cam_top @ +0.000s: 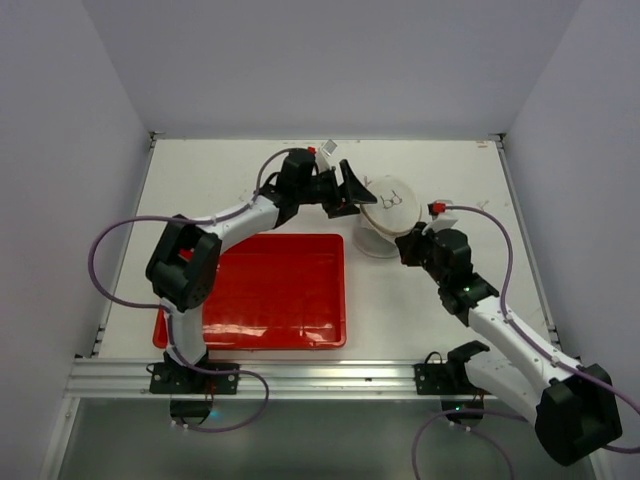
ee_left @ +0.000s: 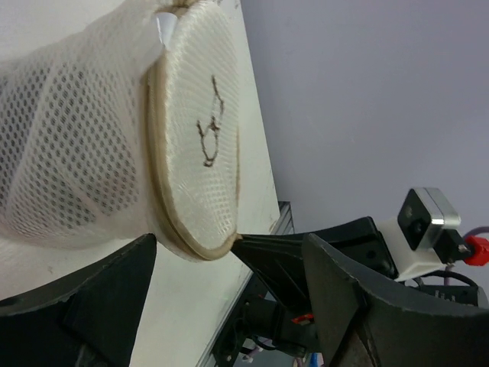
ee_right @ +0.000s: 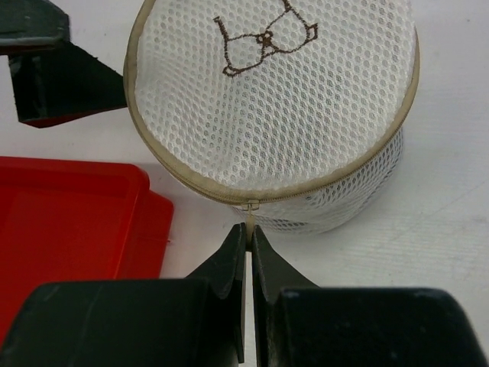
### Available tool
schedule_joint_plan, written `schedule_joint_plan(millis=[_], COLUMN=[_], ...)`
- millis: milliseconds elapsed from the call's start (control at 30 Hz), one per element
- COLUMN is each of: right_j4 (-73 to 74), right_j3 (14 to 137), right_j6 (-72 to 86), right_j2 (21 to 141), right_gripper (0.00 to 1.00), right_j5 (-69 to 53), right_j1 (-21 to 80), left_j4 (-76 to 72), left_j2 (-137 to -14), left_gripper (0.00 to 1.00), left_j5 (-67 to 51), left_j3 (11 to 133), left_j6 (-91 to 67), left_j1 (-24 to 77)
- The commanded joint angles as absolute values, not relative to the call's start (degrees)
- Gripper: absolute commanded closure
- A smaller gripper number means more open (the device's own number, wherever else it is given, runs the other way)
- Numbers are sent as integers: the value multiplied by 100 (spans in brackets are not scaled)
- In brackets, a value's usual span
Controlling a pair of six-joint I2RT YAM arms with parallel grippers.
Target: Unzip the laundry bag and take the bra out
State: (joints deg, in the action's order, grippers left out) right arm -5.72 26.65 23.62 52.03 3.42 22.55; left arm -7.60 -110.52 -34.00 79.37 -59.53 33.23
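The right arm reaches in from the near right corner, and the right tool (ee_right: 248,232) is pinched together on the zipper pull (ee_right: 249,215) at the stiff beige rim of the laundry bag (ee_right: 275,99) (white honeycomb mesh, brown stitched emblem). The bag stands toward the far edge of the bench (cam_top: 430,310), past the red tray (cam_top: 275,290). The left arm bends across, with the left tool (cam_top: 356,195) spread apart beside the bag.

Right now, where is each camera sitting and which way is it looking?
Top camera: above and behind the arms, looking down at the table, red tray and laundry bag; both arms show.
Left wrist camera: on the left arm, facing the bag's side; its open left pincer frames the view.
Right wrist camera: on the right arm, facing the bag's zipper; its right pincer is shut on the zipper pull.
All three share the bag.
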Motion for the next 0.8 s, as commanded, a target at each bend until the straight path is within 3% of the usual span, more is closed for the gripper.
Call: schedule_joint_plan(millis=[0, 133, 767], right_j4=[-1195, -1283, -1635], right_j3=[2839, 2865, 2883], right_j6=[2558, 2593, 2777], right_j2=[5326, 5370, 5335], right_gripper=[100, 100, 100], right_j5=[132, 140, 167], right_j1=[2285, 2312, 2557], left_j4=[-765, -589, -351], left_j2=[-10460, -10345, -10924], left_gripper=[20, 13, 19], left_j5=[-3252, -2937, -2557], left_j3=[7735, 7699, 8051], left_j6=[-6038, -5898, -5959], left_j1=[3489, 3709, 4104])
